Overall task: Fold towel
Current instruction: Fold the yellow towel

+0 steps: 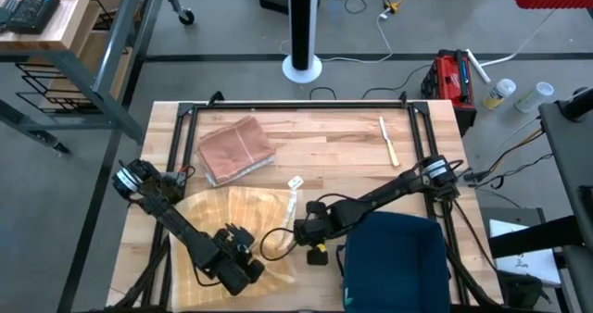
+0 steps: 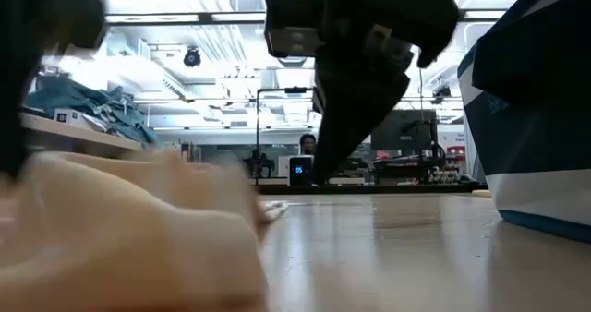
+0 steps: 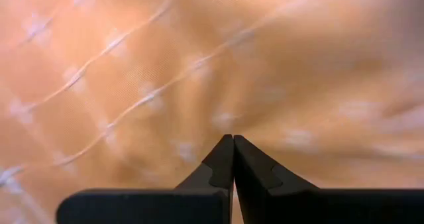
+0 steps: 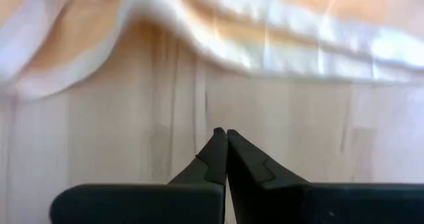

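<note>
Wooden butcher-block table (image 1: 324, 151) with a black frame around its edge stands on a grey floor strewn with cables; a white-based pedestal (image 1: 302, 35) rises behind it, and a wooden bench (image 1: 46, 21) occupies the far left corner of the high view.

Left side: the left arm reaches from the table's left edge toward the near side. The left gripper (image 3: 233, 139) sits over the yellow-orange towel (image 1: 236, 220), its two fingers pressed tip to tip. The wrist view shows no cloth between them; the towel's woven surface with pale stripes fills the field just ahead of the fingertips. The towel lies rumpled on the near-left part of the table, one pale strip of its edge turned up toward the centre. Behind it, farther from the near edge, a reddish-brown folded cloth (image 1: 237, 149) lies flat and apart from the towel.

Centre: the right gripper (image 4: 221, 132) is over bare wood just beside the towel's right edge, fingers closed together and holding nothing.

Right side: a dark blue bin (image 1: 394, 262) stands on the near-right corner, close to the right arm. A pale stick-like tool (image 1: 387, 139) lies at the far right of the table. A red case (image 1: 451, 77) rests on the floor beyond.
</note>
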Controlling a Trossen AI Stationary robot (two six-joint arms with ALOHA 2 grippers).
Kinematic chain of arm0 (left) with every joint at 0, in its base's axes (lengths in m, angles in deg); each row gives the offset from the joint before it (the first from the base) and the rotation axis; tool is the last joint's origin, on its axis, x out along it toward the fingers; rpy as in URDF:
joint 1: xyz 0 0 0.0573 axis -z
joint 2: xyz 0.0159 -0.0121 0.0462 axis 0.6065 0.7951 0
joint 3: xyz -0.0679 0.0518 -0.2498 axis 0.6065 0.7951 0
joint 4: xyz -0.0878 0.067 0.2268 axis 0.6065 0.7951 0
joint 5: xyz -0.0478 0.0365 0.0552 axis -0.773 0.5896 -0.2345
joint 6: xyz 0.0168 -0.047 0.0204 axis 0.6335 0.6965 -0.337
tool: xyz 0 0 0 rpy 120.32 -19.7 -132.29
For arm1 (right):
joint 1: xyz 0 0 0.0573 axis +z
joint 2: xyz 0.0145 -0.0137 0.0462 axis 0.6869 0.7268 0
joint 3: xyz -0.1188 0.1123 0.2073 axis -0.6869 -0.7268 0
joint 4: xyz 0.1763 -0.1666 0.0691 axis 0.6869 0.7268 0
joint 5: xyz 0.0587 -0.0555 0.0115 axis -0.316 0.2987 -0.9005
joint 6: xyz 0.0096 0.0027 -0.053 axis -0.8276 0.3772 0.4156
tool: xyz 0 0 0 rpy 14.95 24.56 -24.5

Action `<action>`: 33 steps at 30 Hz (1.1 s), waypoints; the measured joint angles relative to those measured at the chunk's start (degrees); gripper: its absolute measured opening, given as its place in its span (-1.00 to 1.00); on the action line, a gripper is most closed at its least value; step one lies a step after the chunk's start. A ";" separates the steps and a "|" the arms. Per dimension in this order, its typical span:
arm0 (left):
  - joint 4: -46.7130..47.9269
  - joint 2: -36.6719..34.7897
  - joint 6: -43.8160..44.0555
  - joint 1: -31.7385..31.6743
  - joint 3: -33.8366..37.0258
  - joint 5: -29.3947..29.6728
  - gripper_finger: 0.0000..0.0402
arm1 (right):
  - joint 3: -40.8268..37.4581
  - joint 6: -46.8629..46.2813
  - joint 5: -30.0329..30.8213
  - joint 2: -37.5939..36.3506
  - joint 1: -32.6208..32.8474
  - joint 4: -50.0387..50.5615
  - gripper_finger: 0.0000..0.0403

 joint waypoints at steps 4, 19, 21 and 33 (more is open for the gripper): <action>-1.37 -1.97 -4.76 -0.22 -3.17 5.80 -1.00 | -0.04 0.53 0.24 -0.03 0.16 -0.63 -1.00; -14.23 7.58 -13.85 -5.05 -2.64 5.60 -1.00 | -0.41 -0.87 0.52 0.85 1.35 -9.52 -1.00; -14.33 8.24 -12.89 -6.38 -2.77 2.17 -1.00 | -0.50 -1.02 0.56 1.47 1.26 -9.77 -1.00; -13.35 9.37 -9.30 -7.33 -2.68 -2.48 -1.00 | -0.66 -9.34 -5.08 5.97 1.34 -17.81 -0.67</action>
